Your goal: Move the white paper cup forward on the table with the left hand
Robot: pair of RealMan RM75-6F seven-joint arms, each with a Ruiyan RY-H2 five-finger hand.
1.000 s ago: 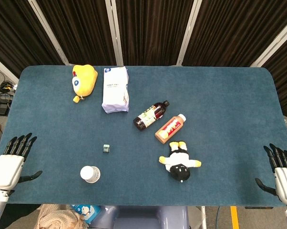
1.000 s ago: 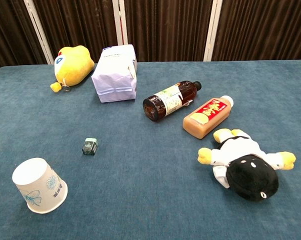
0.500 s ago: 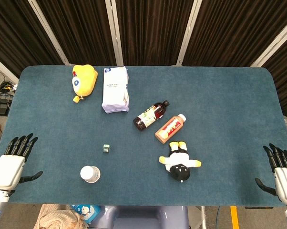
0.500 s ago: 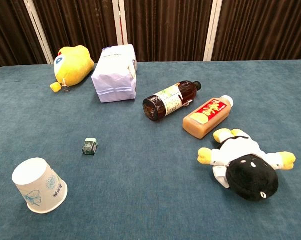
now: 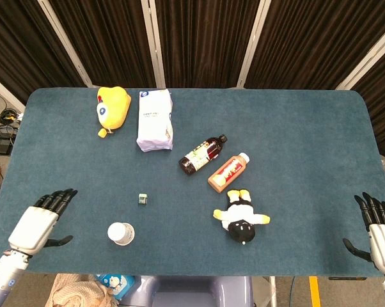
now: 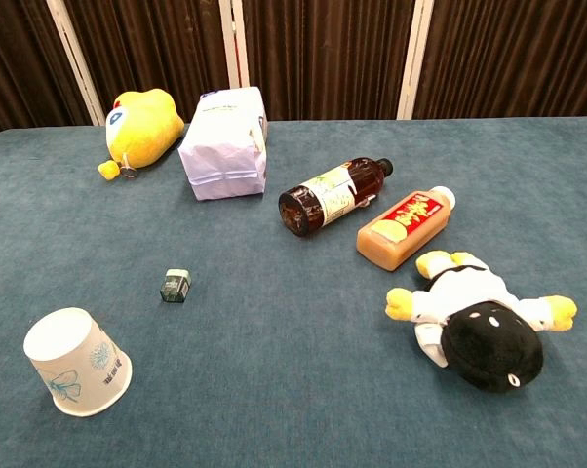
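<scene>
On the blue carpeted counter [image 5: 295,141] lie a yellow plush toy [image 5: 112,107], a white paper bag [image 5: 155,119], a dark glass bottle [image 5: 202,154], an orange drink bottle [image 5: 229,171], a black-and-white plush doll [image 5: 240,217] and a small green cube [image 5: 142,199].

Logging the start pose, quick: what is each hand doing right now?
Left hand: open, fingers close together, holding nothing.
Right hand: open, holding nothing.

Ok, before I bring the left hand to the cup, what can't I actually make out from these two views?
- Left hand: head view only; chest view leaves it out, so its height over the table is unclear.
- Right hand: cut off by the head view's bottom corner.
- White paper cup: stands upside down, opening facing down; inside hidden.
- Small green box: too small to identify.
- Bottle label text: too small to read.
</scene>
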